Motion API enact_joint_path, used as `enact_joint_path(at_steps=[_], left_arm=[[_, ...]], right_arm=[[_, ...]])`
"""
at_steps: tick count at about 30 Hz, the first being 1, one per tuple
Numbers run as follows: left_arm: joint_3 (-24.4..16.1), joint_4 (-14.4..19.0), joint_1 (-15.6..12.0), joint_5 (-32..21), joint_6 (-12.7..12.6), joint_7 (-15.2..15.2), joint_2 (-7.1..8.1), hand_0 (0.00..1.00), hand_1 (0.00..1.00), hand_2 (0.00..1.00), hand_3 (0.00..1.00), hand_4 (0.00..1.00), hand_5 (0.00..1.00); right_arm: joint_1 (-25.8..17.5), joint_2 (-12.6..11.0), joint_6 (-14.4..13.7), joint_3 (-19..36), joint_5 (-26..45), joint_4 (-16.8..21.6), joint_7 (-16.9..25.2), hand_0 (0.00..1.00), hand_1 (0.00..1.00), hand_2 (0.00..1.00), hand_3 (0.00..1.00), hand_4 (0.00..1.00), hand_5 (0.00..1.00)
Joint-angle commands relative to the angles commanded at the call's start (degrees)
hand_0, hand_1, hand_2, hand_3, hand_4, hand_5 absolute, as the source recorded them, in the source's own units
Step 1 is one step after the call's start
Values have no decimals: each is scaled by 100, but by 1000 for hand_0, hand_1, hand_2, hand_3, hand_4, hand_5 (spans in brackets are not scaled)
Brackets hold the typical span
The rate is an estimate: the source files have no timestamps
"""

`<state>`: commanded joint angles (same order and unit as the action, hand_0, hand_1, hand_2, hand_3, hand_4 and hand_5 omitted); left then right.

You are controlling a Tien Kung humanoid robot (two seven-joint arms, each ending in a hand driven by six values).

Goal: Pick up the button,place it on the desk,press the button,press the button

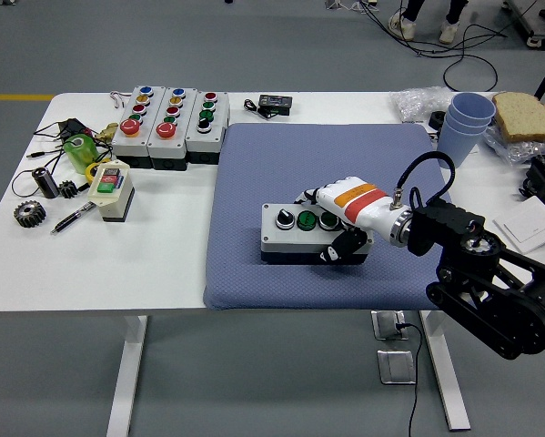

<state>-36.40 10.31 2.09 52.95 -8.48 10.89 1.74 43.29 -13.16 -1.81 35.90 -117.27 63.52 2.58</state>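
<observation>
A grey button box (299, 234) with black and green knobs is set on a blue mat (317, 182). The white right hand (345, 218) is banded orange and red.

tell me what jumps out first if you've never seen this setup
The eye goes to the robot's right hand, white with an orange band, wrapped around the right end of a grey button box on the blue mat at the table's middle. Next come three more button boxes with colourful buttons side by side at the far left, and a stack of blue cups beside a slice of bread at the far right.
</observation>
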Motion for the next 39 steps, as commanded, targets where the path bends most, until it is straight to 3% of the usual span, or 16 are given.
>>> enact_joint_path(at_steps=[1,6,7,12,13,18,19,30,31,39], left_arm=[[-10,0,2,8,-3,1,-1,648,706,730,647,395,736],[-15,0,5,10,-8,-1,0,648,706,730,647,395,736],[-24,0,6,19,-8,1,-1,648,706,730,647,396,737],[-52,0,7,54,-8,8,-7,648,706,730,647,396,737],[-48,0,7,50,-9,8,-8,648,706,730,647,394,736],[-60,0,10,63,-11,11,-11,648,706,730,647,394,736],[-63,0,11,65,-10,11,-11,648,706,729,647,394,736],[-87,0,12,98,-6,19,-14,648,706,729,647,393,736],[-88,0,11,99,-6,20,-14,648,706,729,647,393,736],[-137,0,-20,172,2,41,-24,648,706,729,646,392,735]], right_arm=[[-10,0,-12,29,-24,-3,-29,267,221,427,516,891,293],[-23,-11,37,86,-105,-24,-108,267,221,427,516,891,293],[-22,-13,62,83,-116,-26,-116,351,307,473,544,916,326],[-39,4,51,49,-162,-31,-144,351,307,473,544,916,326],[-43,8,53,52,-177,-31,-152,426,405,527,574,921,322],[-51,16,168,98,-194,-35,-121,426,405,527,574,921,322],[-49,15,181,105,-213,-34,-119,571,504,589,600,937,322],[-49,18,207,114,-336,-24,-114,618,533,611,614,945,319],[-49,18,205,113,-339,-24,-113,681,584,665,662,953,308],[-68,41,212,74,-376,-15,-116,694,594,689,683,962,306]])
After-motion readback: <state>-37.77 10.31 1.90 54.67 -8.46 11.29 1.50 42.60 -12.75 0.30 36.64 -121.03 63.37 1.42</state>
